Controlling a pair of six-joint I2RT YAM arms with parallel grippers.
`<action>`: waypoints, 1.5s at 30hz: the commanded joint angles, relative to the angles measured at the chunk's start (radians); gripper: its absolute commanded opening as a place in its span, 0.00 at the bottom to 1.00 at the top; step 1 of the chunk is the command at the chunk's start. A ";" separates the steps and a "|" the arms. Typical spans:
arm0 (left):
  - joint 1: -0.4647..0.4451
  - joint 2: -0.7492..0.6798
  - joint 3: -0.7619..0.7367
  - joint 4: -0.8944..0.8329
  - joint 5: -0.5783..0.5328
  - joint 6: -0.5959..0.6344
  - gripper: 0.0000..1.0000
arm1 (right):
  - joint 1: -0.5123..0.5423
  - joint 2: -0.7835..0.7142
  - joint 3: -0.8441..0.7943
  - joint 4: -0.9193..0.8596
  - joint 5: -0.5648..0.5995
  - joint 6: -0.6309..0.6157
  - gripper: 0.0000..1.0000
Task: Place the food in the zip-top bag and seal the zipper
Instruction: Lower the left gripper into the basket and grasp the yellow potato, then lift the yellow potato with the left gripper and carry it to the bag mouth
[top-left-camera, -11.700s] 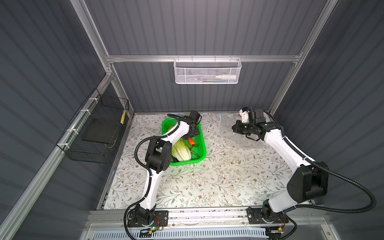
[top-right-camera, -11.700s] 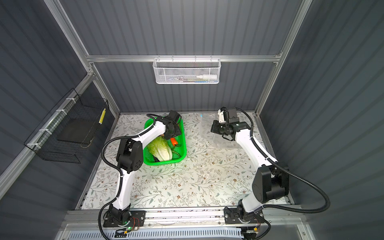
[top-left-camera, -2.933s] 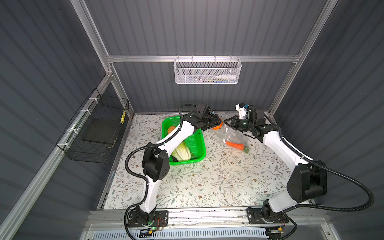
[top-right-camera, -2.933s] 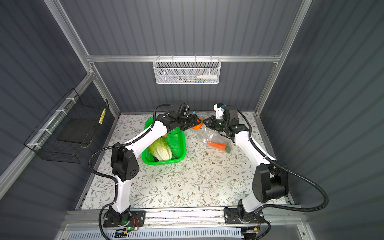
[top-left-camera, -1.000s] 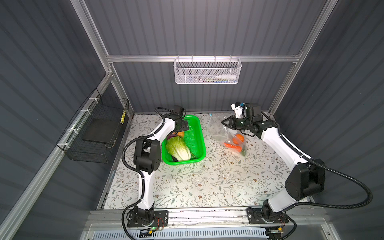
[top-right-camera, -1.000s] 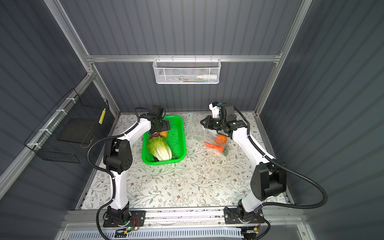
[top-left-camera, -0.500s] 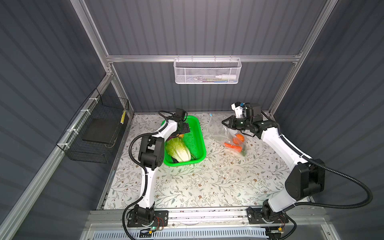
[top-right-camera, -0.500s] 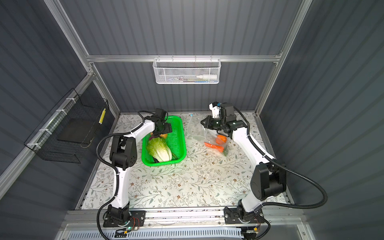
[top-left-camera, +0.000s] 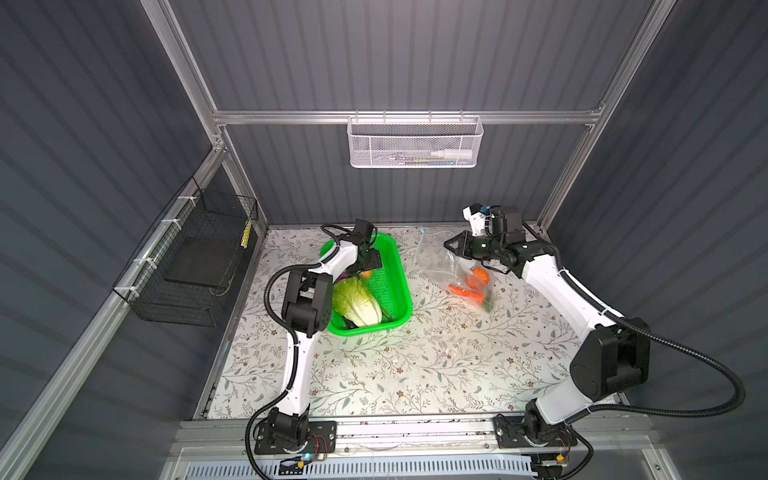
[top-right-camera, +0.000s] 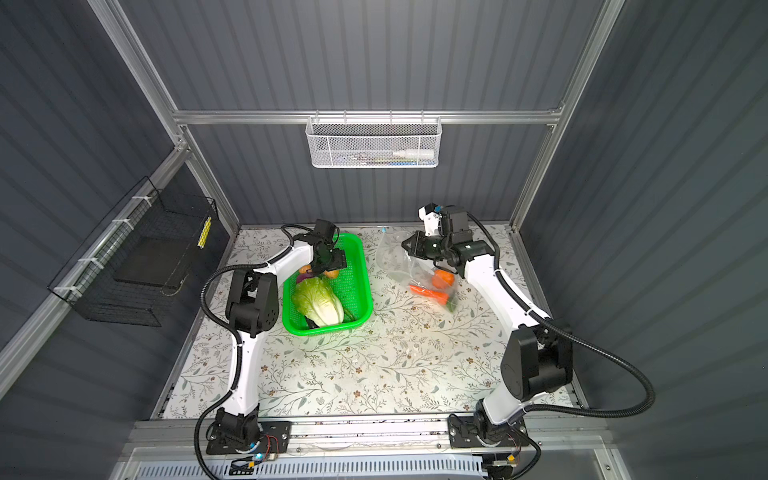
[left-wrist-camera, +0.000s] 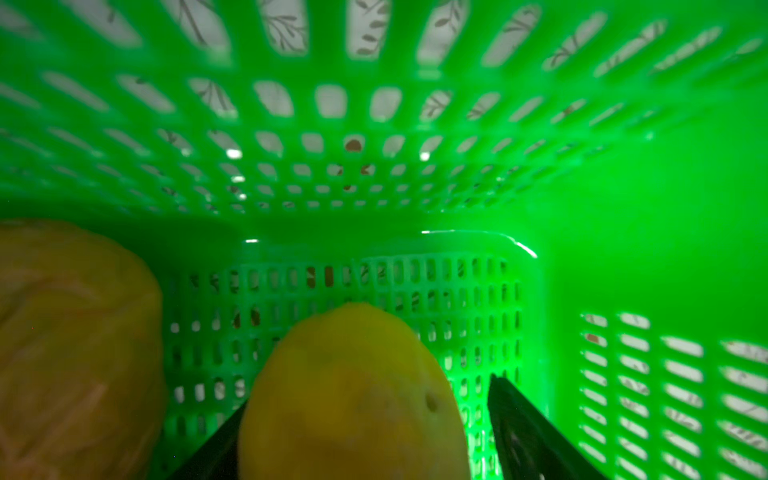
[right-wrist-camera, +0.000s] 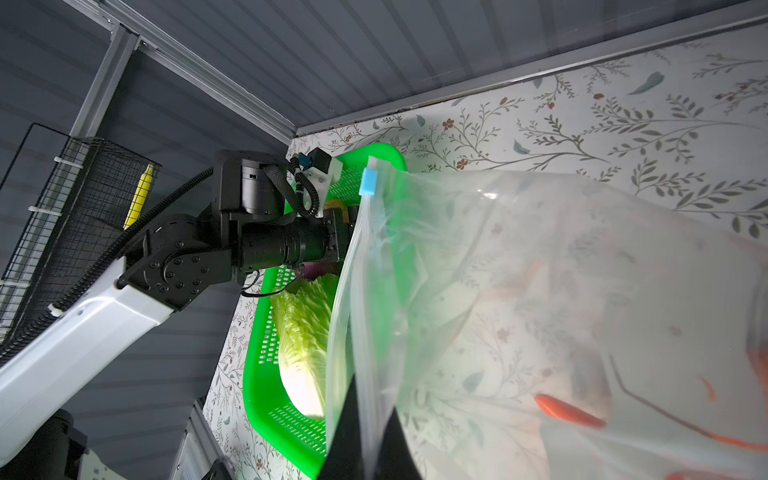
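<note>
On my screen the left gripper (top-left-camera: 370, 264) was down in the far end of the green basket (top-left-camera: 405, 286), which sat on the left of the flowered table (top-left-camera: 415, 365). The left wrist view showed its two black fingers (left-wrist-camera: 519, 424) spread wide on either side of a tan potato (left-wrist-camera: 353, 395), with a clear gap on one side, so the pincer was well open and had hold of nothing. A second potato (left-wrist-camera: 75, 332) lay just beside the first. The napa cabbage (top-left-camera: 357, 299) filled the middle of the basket, and I could make out a bit of purple onion (right-wrist-camera: 316, 268) at its far end. Over on the right, the right gripper (top-left-camera: 451, 245) was pinched fully closed on the mouth edge of the zip-top bag (top-left-camera: 440, 262), holding that edge up off the table at the far side. In the right wrist view the zipper (right-wrist-camera: 357, 291) ran away from the fingers to the light-blue slider tab (right-wrist-camera: 368, 181) at its end. Inside the bag, low toward its near end, lay the carrot (top-left-camera: 465, 292) and, touching it, the orange pumpkin piece (top-left-camera: 480, 275). Bag and basket stood apart.
</note>
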 joint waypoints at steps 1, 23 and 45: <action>-0.006 0.033 0.028 -0.092 -0.027 0.027 0.78 | 0.001 0.015 0.018 -0.018 0.004 -0.014 0.00; -0.011 -0.176 0.022 -0.015 0.007 -0.017 0.51 | 0.000 -0.014 0.021 -0.037 0.033 -0.015 0.00; -0.187 -0.427 -0.110 0.328 0.371 -0.279 0.50 | -0.001 0.001 -0.010 0.025 0.007 0.066 0.00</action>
